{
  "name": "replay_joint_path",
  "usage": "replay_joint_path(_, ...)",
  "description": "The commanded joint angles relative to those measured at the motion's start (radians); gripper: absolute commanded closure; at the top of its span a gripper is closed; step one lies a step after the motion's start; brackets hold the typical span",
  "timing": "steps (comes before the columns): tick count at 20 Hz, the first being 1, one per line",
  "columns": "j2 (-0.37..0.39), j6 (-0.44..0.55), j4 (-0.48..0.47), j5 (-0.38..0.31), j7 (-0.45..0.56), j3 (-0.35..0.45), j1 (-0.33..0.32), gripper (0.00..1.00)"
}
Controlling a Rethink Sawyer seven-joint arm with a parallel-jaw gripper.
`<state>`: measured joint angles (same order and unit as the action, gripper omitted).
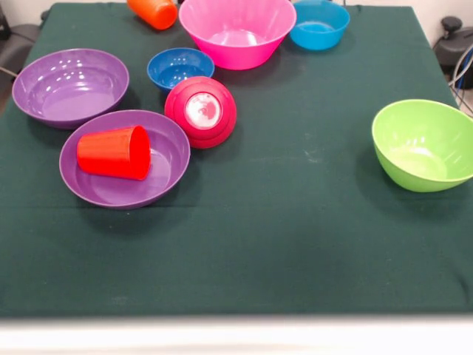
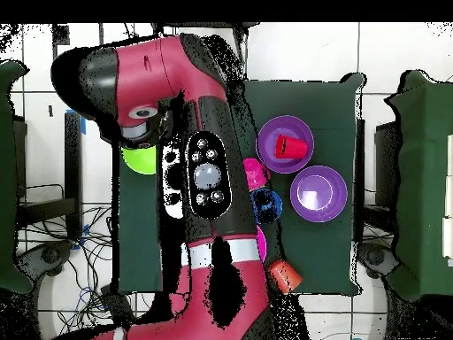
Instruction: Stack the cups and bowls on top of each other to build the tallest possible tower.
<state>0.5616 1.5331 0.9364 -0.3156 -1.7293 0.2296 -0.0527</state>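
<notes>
A red cup [image 1: 114, 151] lies on its side inside a wide purple bowl [image 1: 166, 174] at the front left. A second purple bowl [image 1: 70, 85] sits empty behind it. A small crimson bowl [image 1: 201, 111] is tipped over with its base showing, touching the first purple bowl's rim. A small dark blue bowl [image 1: 179, 68], a big pink bowl [image 1: 236, 29] and a light blue bowl [image 1: 319, 24] stand upright at the back. An orange cup [image 1: 154, 11] lies on its side at the far edge. A lime green bowl [image 1: 425, 144] stands alone at the right. The yellow cup and the gripper are out of view. No tower stands.
In the overhead view the raised red and black arm [image 2: 208, 177] covers much of the green cloth table [image 1: 295, 237], hiding the pink and light blue bowls. The lime bowl [image 2: 140, 159], red cup [image 2: 281, 146] and orange cup [image 2: 283, 274] show beside it.
</notes>
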Motion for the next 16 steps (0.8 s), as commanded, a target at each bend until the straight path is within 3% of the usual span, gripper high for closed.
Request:
replay_joint_path(1,-0.105,0.043,-0.182,-0.05,0.045,0.068,0.024,1.0)
replay_joint_path(4,-0.131,-0.189,-0.139,-0.029,0.0,0.071,0.014,1.0)
replay_joint_path(5,-0.122,-0.266,-0.084,-0.029,0.007,0.064,-0.004,1.0)
replay_joint_path(6,-0.143,-0.308,-0.099,-0.034,0.014,0.069,-0.005,1.0)
replay_joint_path(7,-0.098,-0.408,0.022,-0.017,0.014,0.061,-0.032,1.0)
replay_joint_path(8,-0.111,-0.417,0.009,-0.018,0.011,0.061,-0.032,1.0)
replay_joint_path(9,-0.032,-0.538,0.196,-0.01,0.006,0.041,-0.065,1.0)
replay_joint_path(10,-0.036,-0.549,0.196,-0.01,0.001,0.038,-0.063,1.0)
replay_joint_path(12,0.005,-0.64,0.321,-0.019,-0.005,0.016,-0.079,1.0)
replay_joint_path(16,0.019,-0.739,0.42,-0.027,-0.002,0.007,-0.106,1.0)
